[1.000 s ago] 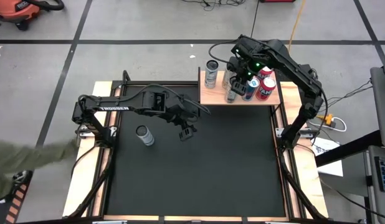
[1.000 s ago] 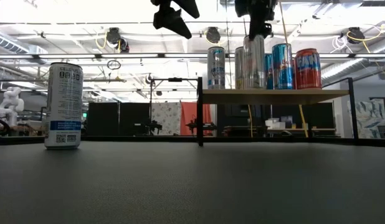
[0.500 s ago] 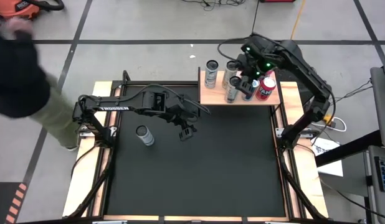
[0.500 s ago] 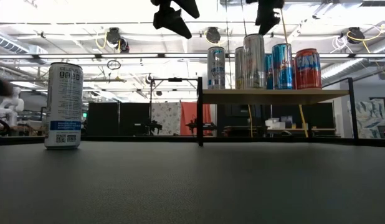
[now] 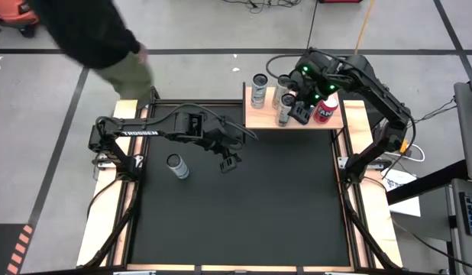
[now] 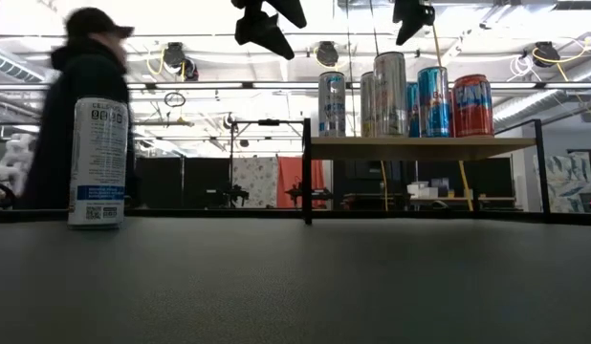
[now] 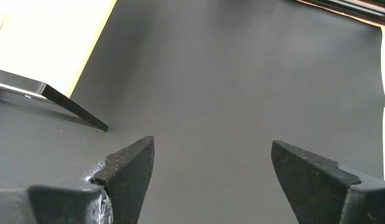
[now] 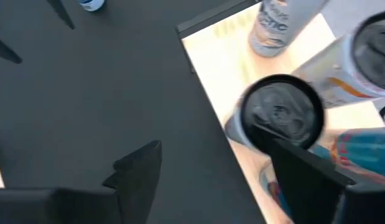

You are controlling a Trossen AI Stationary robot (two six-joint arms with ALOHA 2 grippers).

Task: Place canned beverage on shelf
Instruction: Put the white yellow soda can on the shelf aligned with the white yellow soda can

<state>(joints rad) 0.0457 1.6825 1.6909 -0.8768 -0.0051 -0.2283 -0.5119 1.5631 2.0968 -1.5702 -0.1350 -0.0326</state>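
— What is the right hand (image 8: 214,149) doing?

— It is hanging released, its two dark fingers spread wide and grasping nothing. It is hovering just above the cylindrical metal beverage cans (image 6: 391,94) on the small light natural-wood shelf (image 5: 260,120), and one finger is crossing the round silver top of the tall can (image 8: 280,112) below it.

— How many cans are standing up there?

— In the low view six are showing: three silver, two blue, one red. All are standing upright, long axis vertical, tops pointing up. Some are partly hiding behind others.

— Any elsewhere?

— One. A white can with a blue band (image 5: 177,166) is standing upright on the black mat (image 5: 244,221) covering the table, well apart from the shelf, on the left arm's side.

— And the left hand (image 5: 229,163)?

— It is also hanging released, empty, over bare mat, near the white can but not touching it.

— Anything beyond the table?

— One person in a dark jacket and cap (image 6: 80,124) is passing behind it, on the left arm's side.
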